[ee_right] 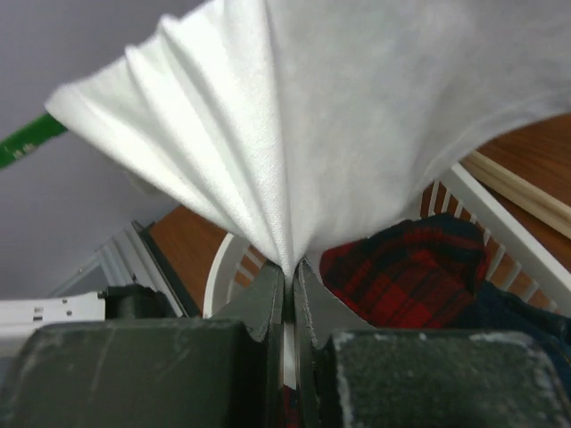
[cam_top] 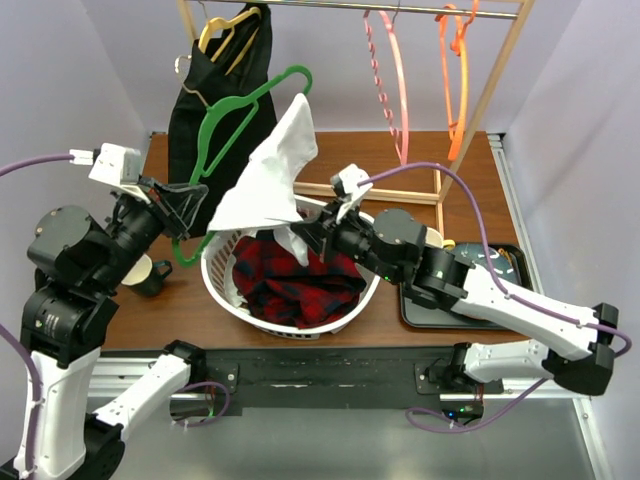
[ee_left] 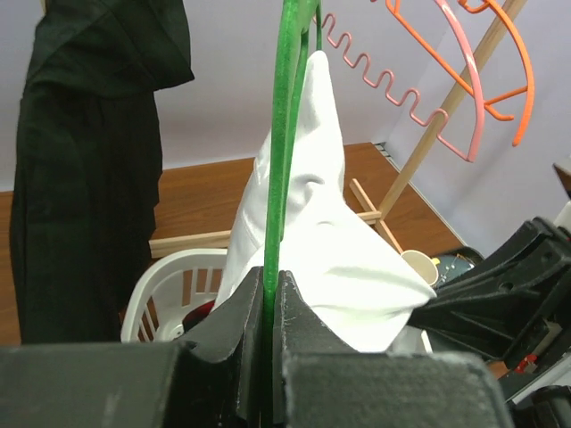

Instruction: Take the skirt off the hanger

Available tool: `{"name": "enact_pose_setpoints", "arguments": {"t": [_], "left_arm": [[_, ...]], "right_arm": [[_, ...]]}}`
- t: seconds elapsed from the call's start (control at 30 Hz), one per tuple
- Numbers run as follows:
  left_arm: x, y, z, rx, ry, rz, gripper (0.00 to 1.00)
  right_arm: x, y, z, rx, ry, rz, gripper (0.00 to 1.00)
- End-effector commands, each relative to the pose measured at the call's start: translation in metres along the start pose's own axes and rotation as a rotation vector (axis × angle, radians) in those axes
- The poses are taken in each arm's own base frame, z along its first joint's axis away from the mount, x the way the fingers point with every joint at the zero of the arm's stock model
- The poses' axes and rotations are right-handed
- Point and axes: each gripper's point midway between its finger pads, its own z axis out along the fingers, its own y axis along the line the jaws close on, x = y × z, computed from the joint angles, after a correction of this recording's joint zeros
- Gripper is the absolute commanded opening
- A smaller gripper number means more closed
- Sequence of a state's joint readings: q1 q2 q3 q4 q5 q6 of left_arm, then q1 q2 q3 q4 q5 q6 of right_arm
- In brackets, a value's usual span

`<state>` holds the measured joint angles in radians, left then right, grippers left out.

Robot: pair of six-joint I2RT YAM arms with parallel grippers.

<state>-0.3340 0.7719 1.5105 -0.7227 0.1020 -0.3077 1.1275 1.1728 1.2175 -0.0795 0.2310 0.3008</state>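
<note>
A white skirt (cam_top: pixel 268 170) hangs from one end of a green hanger (cam_top: pixel 232 112), above a white laundry basket (cam_top: pixel 222 282). My left gripper (cam_top: pixel 188 205) is shut on the hanger; in the left wrist view the green bar (ee_left: pixel 278 160) rises from between the jaws, with the skirt (ee_left: pixel 330 241) behind it. My right gripper (cam_top: pixel 312 222) is shut on the skirt's lower edge; in the right wrist view the white cloth (ee_right: pixel 339 116) fans out from the closed jaws, and a bit of the hanger (ee_right: pixel 27 141) shows at the left.
The basket holds red plaid clothing (cam_top: pixel 300 285). A dark garment (cam_top: pixel 215 90) hangs on a yellow hanger from the wooden rack (cam_top: pixel 500 80), with pink (cam_top: pixel 385 80) and orange (cam_top: pixel 458 70) hangers beside it. A black cup (cam_top: pixel 152 275) and a black tray (cam_top: pixel 500 265) sit on the table.
</note>
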Motion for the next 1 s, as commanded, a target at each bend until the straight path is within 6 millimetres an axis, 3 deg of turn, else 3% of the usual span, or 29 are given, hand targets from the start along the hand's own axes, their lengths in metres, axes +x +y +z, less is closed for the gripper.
{"name": "enact_pose_setpoints", "arguments": {"t": [0.0, 0.1, 0.23, 0.47, 0.7, 0.97], "left_arm": [[-0.071, 0.011, -0.029, -0.114, -0.233, 0.086, 0.00], [-0.083, 0.013, -0.038, -0.140, -0.263, 0.097, 0.00], [-0.090, 0.013, -0.045, -0.151, -0.292, 0.096, 0.00], [-0.094, 0.018, -0.047, -0.178, -0.305, 0.097, 0.00], [-0.102, 0.024, -0.054, -0.221, -0.327, 0.105, 0.00], [-0.108, 0.025, -0.055, -0.231, -0.355, 0.097, 0.00]], "right_arm": [[0.054, -0.020, -0.023, 0.023, 0.159, -0.056, 0.00], [0.087, -0.029, -0.034, 0.040, 0.260, -0.054, 0.00], [0.115, -0.039, -0.045, 0.062, 0.340, -0.050, 0.00], [0.132, -0.043, -0.055, 0.058, 0.366, -0.033, 0.00], [0.168, -0.043, -0.060, 0.034, 0.470, -0.026, 0.00], [0.183, -0.048, -0.064, 0.048, 0.501, -0.027, 0.00]]}}
